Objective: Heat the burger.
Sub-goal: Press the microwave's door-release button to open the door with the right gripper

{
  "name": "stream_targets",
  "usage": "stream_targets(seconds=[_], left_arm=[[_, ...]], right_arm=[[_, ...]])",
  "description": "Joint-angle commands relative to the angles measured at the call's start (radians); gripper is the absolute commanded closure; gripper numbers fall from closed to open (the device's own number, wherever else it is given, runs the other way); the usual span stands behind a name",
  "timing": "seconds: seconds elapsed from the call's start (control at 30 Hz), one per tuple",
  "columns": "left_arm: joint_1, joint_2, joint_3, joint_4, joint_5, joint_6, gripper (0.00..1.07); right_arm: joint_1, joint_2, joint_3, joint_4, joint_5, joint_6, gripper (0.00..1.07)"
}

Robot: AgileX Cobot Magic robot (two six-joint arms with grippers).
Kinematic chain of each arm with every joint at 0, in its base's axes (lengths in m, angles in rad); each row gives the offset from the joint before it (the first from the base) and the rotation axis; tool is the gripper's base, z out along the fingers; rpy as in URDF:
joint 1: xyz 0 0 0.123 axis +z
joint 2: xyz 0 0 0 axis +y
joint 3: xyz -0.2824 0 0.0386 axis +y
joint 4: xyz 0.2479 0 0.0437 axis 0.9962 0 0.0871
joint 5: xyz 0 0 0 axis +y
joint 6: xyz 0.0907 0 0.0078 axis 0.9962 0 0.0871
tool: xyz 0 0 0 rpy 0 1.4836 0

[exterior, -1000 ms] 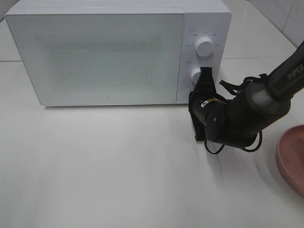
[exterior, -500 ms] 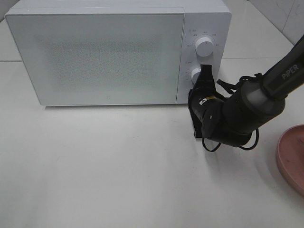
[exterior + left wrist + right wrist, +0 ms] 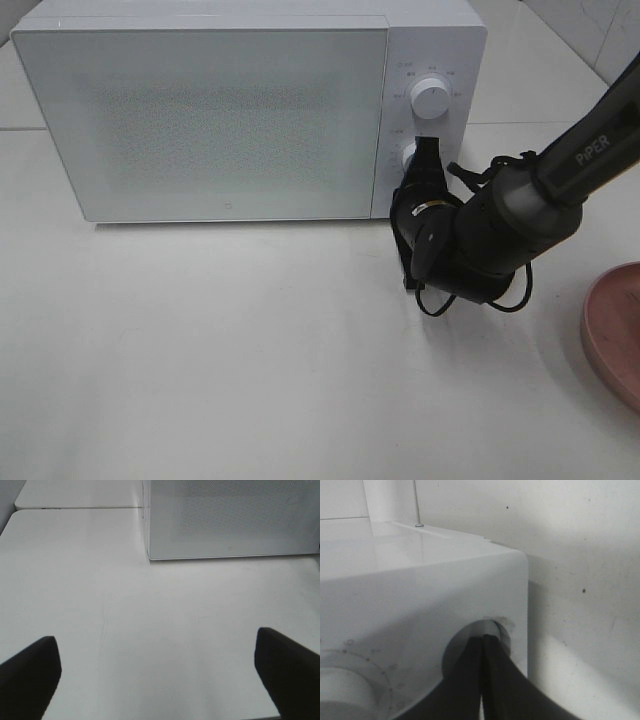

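Frankly, I cannot tell where the burger is: none of my views shows it, and the white microwave [image 3: 210, 110] stands shut, its frosted front hiding the inside. To the right of that front, the right gripper [image 3: 431, 152] has its fingers [image 3: 470, 680] pressed together with no gap, the tips touching the lower knob [image 3: 408, 158]. My right wrist view shows the two dark fingers meeting against that knob. The upper knob [image 3: 431, 97] stands free just above. The right arm reaches in from the right side of the table [image 3: 250, 350]. A pink plate [image 3: 615, 330] lies at the table's right edge, partly out of frame and well apart from the microwave. The left gripper [image 3: 157, 650] hangs over the tabletop well back from the microwave, out of the head view, fingers spread wide, holding nothing.
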Motion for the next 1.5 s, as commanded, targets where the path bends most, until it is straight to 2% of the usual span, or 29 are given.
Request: stream_targets(seconds=[0.03,0.2,0.7,0.97,1.23,1.5], left_arm=[[-0.005,-0.021,0.002,0.0,-0.006,-0.004,0.03],[-0.005,-0.021,0.002,0.0,-0.006,-0.004,0.03],[-0.005,-0.021,0.002,0.0,-0.006,-0.004,0.03],[-0.005,-0.021,0.002,0.0,-0.006,-0.004,0.03],[-0.005,-0.021,0.002,0.0,-0.006,-0.004,0.03],[-0.005,-0.021,0.002,0.0,-0.006,-0.004,0.03]], right_arm=[[-0.036,-0.01,-0.072,-0.066,-0.2,-0.02,1.07],[-0.057,-0.01,-0.093,-0.118,-0.261,0.013,1.07],[-0.057,-0.01,-0.093,-0.12,-0.222,-0.008,1.07],[-0.043,-0.025,-0.034,-0.122,-0.185,0.014,1.06],[-0.027,-0.051,0.014,-0.127,-0.059,0.067,1.06],[-0.027,-0.108,0.066,-0.127,0.09,-0.024,1.06]])
